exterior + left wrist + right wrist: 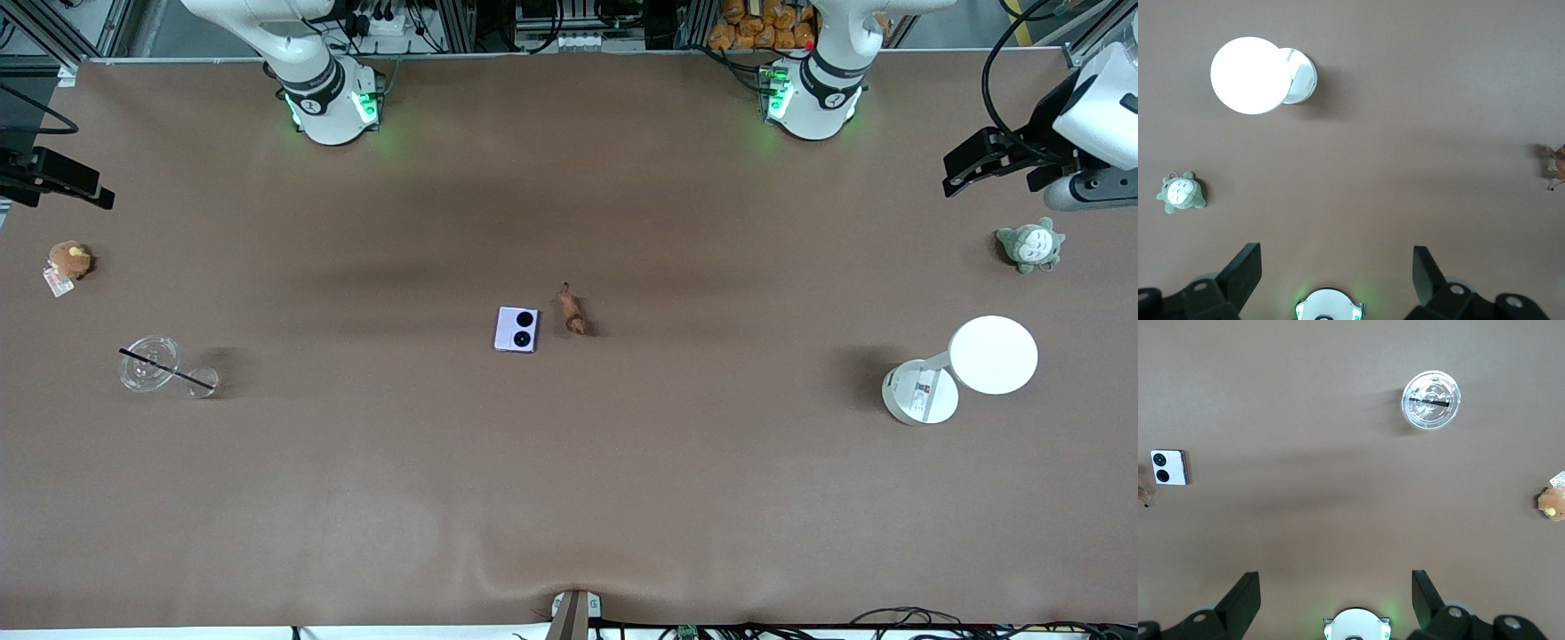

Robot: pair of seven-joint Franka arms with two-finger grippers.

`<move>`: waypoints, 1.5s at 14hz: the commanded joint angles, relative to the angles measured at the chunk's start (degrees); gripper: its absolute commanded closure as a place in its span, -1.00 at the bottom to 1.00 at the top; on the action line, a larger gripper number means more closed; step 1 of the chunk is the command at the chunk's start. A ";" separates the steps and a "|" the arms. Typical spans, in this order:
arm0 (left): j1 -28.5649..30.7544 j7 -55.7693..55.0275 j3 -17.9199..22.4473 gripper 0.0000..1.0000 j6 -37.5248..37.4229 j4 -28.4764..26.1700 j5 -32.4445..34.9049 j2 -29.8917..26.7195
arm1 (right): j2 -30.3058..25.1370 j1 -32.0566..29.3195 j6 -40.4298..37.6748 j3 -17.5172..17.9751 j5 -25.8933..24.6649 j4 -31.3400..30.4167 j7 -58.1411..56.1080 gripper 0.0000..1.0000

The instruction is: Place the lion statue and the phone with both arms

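The lavender phone (516, 329) lies flat at the table's middle, its two black camera circles facing up. The small brown lion statue (573, 313) stands on its legs right beside it, toward the left arm's end, apart from it. My left gripper (958, 178) hangs open and empty high over the left arm's end of the table, above the grey-green plush. My right gripper (98, 191) hangs open and empty over the right arm's end. The left wrist view shows its open gripper (1337, 267) and the lion (1557, 167). The right wrist view shows its open gripper (1336, 587) and the phone (1169, 467).
A grey-green plush (1029, 244) and a white round-topped stand (965, 369) sit toward the left arm's end. A round brown plush with a tag (67, 262) and an upright clear cup with a straw (164, 366) sit toward the right arm's end.
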 commanded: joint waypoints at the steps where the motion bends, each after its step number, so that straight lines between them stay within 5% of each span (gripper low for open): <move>1: -0.14 0.34 0.00 -1.00 -0.90 1.35 -0.30 0.35 | -0.87 0.93 0.08 0.06 -1.12 -0.01 1.22 -1.00; 21: -0.05 -0.45 0.00 -1.00 -0.90 0.82 -0.47 1.14 | -1.22 1.91 4.30 0.06 -0.77 -2.03 1.05 -1.00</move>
